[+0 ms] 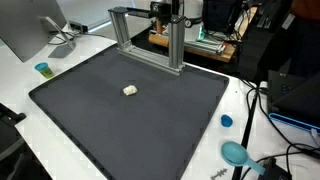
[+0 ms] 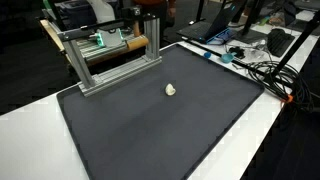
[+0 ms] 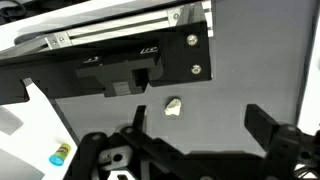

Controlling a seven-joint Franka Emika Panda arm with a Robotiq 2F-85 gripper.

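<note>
- The jaws stand spread wide and released, with nothing between them. In the wrist view they come in dark from the bottom edge, one on each side of the picture.
- A small pale lump [image 3: 174, 106] lies on the dark mat [image 3: 240, 70] ahead of the jaws. It is clear of both and touches neither. In that view it falls within the gap between them, nearer the jaw on the picture's left.
- In both exterior views the lump [image 1: 130, 90] [image 2: 170, 89] sits alone on the mat [image 1: 100, 125] [image 2: 150, 135], in the half nearer the metal frame [image 1: 150, 45] [image 2: 110, 60] but well apart from it.
- The frame stands along the mat's far edge. In the wrist view its black bracket [image 3: 150, 62] lies just beyond the lump.
- The mat covers most of the white tabletop [image 1: 15, 95] [image 2: 285, 120].
- A small yellow-green tub [image 1: 43, 69] stands off one corner of the mat in an exterior view. On the opposite side are a blue cap [image 1: 226, 121] and a teal scoop [image 1: 235, 153].
- A tangle of cables [image 2: 265, 70] lies on the tabletop beside the mat in an exterior view.
- From outside, the arm is only a pale shape at the top edge behind the frame, and I cannot make out the jaws there.
</note>
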